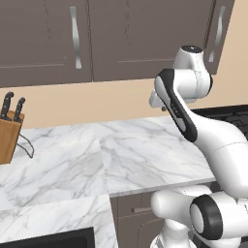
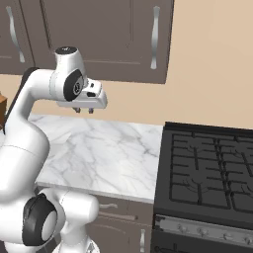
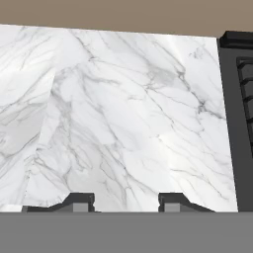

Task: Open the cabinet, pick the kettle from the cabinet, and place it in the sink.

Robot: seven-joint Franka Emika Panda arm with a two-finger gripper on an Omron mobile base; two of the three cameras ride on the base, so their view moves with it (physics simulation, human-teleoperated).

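Pincer (image 2: 84,110) apart above marble counter (image 2: 108,153)

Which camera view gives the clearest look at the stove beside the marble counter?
The right base view: the stove shows its black grates and front knobs beside the counter. The left base view catches a dark strip behind the arm; the hand view shows its left edge.

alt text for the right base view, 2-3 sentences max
A white robot arm holds its gripper above a white marble counter, fingers pointing down with nothing between them. Behind it hangs a dark grey-brown wall cabinet with its doors closed and long silver handles. A black stove sits to the right of the counter.
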